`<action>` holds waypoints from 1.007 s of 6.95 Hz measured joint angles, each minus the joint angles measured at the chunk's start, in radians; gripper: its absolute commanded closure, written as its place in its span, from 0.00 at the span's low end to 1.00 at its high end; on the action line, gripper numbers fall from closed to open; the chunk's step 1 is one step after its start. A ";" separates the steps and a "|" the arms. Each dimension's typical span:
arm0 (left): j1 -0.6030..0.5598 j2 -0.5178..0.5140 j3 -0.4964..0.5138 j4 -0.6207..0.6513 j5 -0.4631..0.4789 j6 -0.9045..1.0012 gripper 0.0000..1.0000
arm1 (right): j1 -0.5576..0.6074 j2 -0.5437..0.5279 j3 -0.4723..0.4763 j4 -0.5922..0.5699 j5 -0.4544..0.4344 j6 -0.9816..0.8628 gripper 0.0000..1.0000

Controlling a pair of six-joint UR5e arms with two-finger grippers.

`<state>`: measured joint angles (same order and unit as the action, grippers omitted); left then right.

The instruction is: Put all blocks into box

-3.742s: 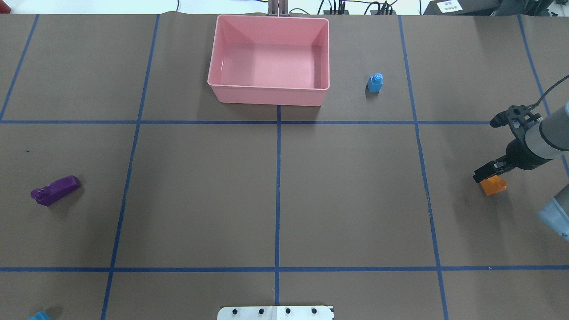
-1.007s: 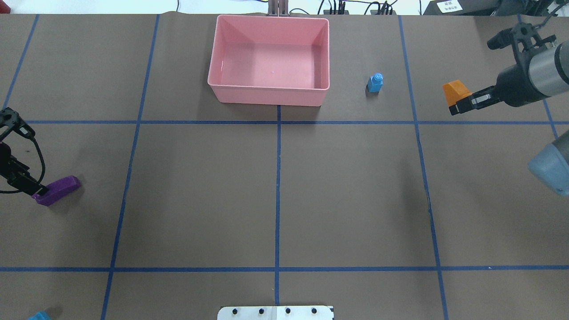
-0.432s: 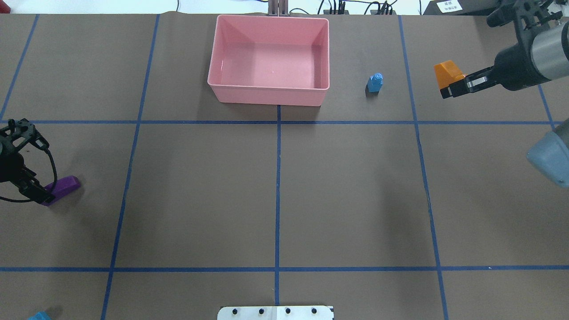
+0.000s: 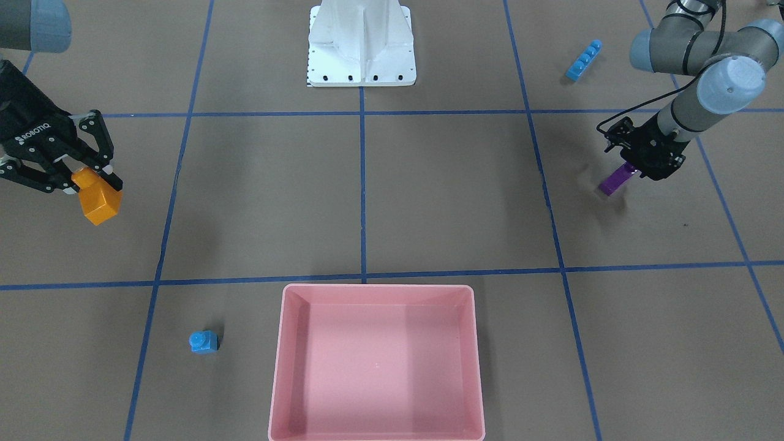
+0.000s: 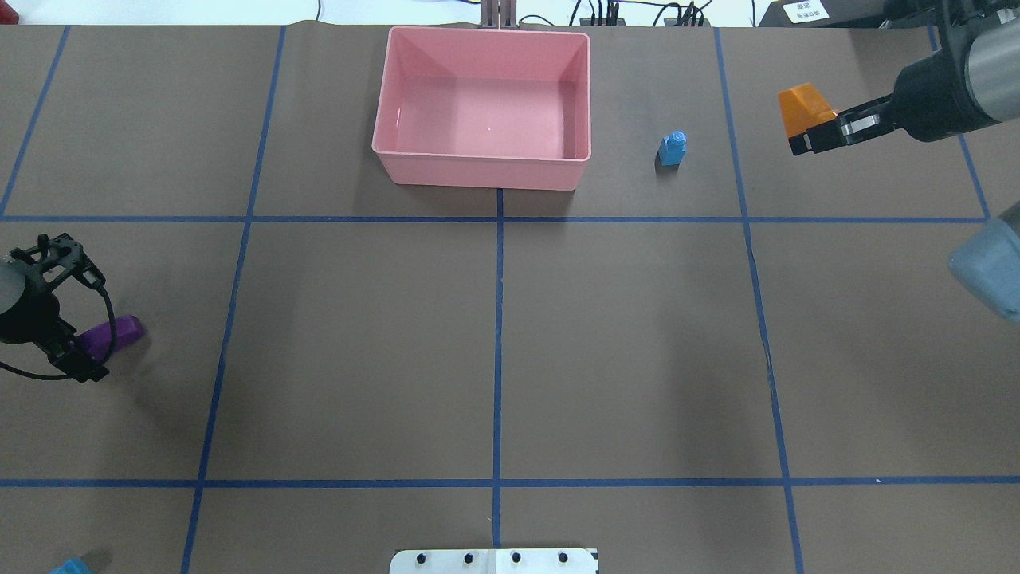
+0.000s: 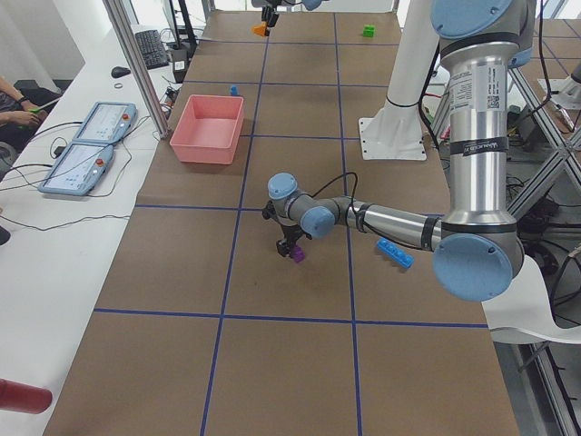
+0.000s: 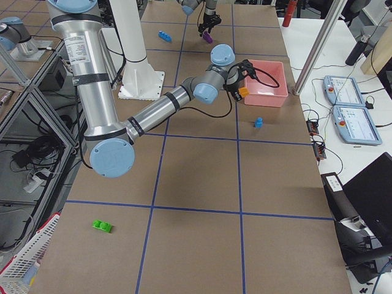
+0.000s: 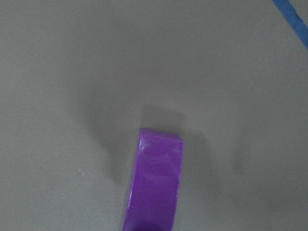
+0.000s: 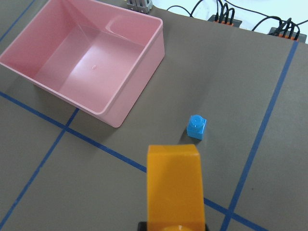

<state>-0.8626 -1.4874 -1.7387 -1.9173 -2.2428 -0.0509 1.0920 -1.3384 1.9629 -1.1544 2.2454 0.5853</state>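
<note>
Orange brick (image 5: 798, 112) pinched by R end effector (image 4: 92, 178), airborne right of pink box (image 5: 478, 172); L end effector (image 5: 84, 359) at purple brick (image 5: 121, 330), far left of box, grip unclear.

I stood by a long table (image 6: 300, 363) covered in brown paper (image 5: 358, 359), marked into squares with blue tape (image 5: 497, 359). Along one long side ran a white bench (image 6: 54, 272) carrying two flat control pads (image 6: 106, 121), a keyboard (image 6: 150, 47), a mouse (image 6: 121, 72) and loose black cables (image 6: 54, 218). A red cylinder (image 6: 23, 396) lay at one end, a dark laptop (image 7: 367, 196) towards the other. A slim aluminium post (image 6: 138, 68) rose where bench met table. A person's arm (image 6: 11, 95) rested at the bench's edge. On the opposite side, metal framing (image 6: 529, 95) stood beside the table, with tangled cords (image 7: 37, 150) and a white wire basket (image 7: 24, 263) low down. The light was bright and even, the shadows soft.
</note>
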 measured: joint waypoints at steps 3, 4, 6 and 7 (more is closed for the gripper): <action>0.003 -0.011 0.027 0.000 0.000 -0.001 1.00 | -0.001 0.168 -0.082 -0.013 -0.004 0.031 1.00; 0.003 -0.015 0.026 0.000 -0.002 -0.002 1.00 | -0.006 0.251 -0.154 -0.015 -0.005 0.042 1.00; 0.003 -0.020 0.012 -0.001 -0.013 -0.016 1.00 | -0.037 0.403 -0.308 -0.013 -0.032 0.055 1.00; 0.001 -0.019 0.001 -0.002 -0.020 -0.034 1.00 | -0.070 0.474 -0.381 -0.011 -0.076 0.064 1.00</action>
<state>-0.8617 -1.5063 -1.7375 -1.9191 -2.2626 -0.0854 1.0221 -0.8644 1.5817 -1.1658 2.1695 0.6494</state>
